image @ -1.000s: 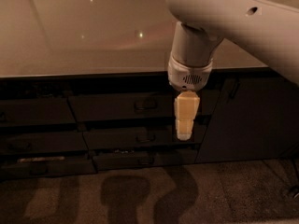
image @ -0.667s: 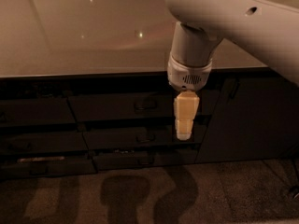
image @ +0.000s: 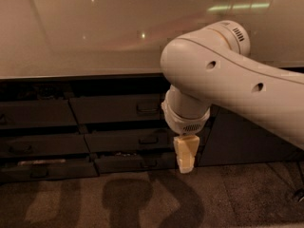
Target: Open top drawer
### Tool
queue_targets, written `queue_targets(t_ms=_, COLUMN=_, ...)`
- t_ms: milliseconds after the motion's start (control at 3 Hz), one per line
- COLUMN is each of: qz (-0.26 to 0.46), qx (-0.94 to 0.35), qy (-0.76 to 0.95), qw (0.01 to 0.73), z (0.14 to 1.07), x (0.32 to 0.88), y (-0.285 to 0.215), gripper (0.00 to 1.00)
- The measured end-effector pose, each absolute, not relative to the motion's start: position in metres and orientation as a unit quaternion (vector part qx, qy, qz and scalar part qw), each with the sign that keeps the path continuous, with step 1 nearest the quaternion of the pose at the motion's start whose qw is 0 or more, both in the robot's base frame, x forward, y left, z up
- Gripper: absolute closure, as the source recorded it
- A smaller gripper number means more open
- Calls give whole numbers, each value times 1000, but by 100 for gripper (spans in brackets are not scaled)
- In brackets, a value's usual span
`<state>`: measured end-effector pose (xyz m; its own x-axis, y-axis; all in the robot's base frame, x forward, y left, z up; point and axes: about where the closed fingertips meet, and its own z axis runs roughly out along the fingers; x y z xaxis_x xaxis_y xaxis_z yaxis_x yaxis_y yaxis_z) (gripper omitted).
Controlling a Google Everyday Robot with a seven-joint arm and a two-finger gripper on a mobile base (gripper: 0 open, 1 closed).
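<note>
Fingers dropped lower, wide open, empty, hanging below and right of closed top drawer

One arm carries one gripper, which hangs below the front edge of the single pale surface. Six drawer fronts show under that edge, in two columns of three. The top drawer heads the column nearer the gripper, where three loop handles show. One dark cabinet door stands beside them.
</note>
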<state>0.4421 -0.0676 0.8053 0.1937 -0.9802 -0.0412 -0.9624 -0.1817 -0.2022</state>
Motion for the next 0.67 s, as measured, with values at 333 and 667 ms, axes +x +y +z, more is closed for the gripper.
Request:
queue_targets(t_ms=333, qz=-49, qx=-767, qy=633, qw=92, z=805, x=442, y=-68, gripper=0)
queue_targets(t_ms=667, qz=-77, qx=-764, qy=633, qw=96, z=807, x=448, y=-71, gripper=0)
